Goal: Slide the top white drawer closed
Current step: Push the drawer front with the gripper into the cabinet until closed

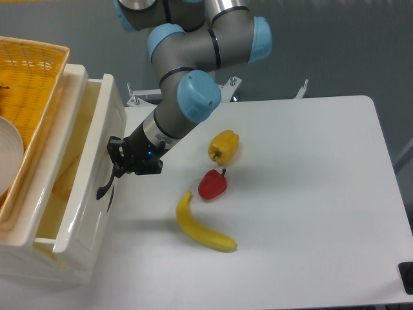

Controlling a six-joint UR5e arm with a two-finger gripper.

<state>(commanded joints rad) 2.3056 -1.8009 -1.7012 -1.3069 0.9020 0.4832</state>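
The top white drawer [97, 187] stands pulled out at the left, its glossy front panel facing right with a curved black handle [107, 182] on it. Its inside is open to view from above. My gripper [117, 161] is right at the front panel, at the upper part of the handle, pointing left and down. Its fingers are shut. The arm reaches in from the top centre.
A yellow woven basket [32, 84] with a white bowl [10, 158] in it sits on top of the cabinet at the left. On the white table [310, 194] lie a yellow pepper [223, 146], a red pepper [212, 184] and a banana [201, 225].
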